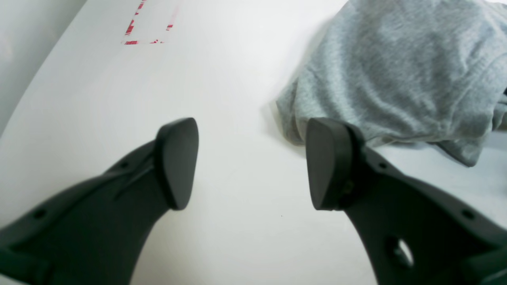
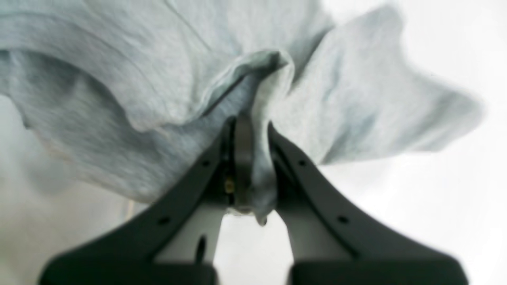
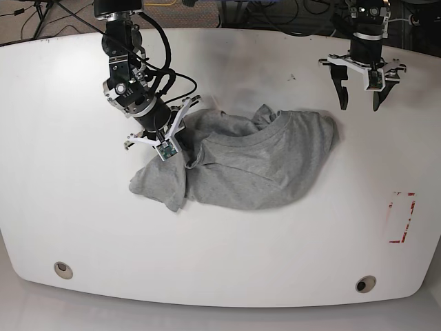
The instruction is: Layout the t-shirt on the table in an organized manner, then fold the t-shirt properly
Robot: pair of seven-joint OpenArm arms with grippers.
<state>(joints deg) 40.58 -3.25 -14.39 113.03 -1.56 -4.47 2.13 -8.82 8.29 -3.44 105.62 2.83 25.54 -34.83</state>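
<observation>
while the crumpled t-shirt (image 3: 241, 162) lies mid-desk (image 3: 62, 179), the right hand (image 2: 249, 166) is clamped on its fabric; the left hand (image 3: 360, 107) hovers apart near the far edge, red-outlined rectangle (image 3: 402, 218) nearer the camera.

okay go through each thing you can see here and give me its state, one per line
t-shirt: crumpled on the table, unfolded, one fold pinched and lifted.
right pincer: shut on a fold of the t-shirt.
left pincer: open, empty, beside the shirt's edge, not touching it.
table: white, bearing the shirt.
red-outlined rectangle: uncovered.
</observation>
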